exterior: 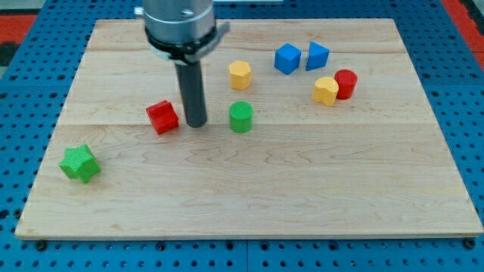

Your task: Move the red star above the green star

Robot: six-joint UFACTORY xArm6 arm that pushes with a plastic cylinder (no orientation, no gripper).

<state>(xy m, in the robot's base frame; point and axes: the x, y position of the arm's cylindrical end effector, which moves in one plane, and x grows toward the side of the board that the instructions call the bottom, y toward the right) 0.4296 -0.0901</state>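
The red star (162,117) lies left of the board's middle. The green star (80,163) lies near the board's left edge, below and to the left of the red star. My tip (196,124) rests on the board just to the right of the red star, very close to it, between it and a green cylinder (241,117). The tip does not touch the red star.
A yellow hexagonal block (240,75) lies above the green cylinder. Two blue blocks (287,58) (317,56) lie at the upper right. A yellow block (326,91) and a red cylinder (345,83) touch further right. The wooden board (302,189) sits on a blue perforated table.
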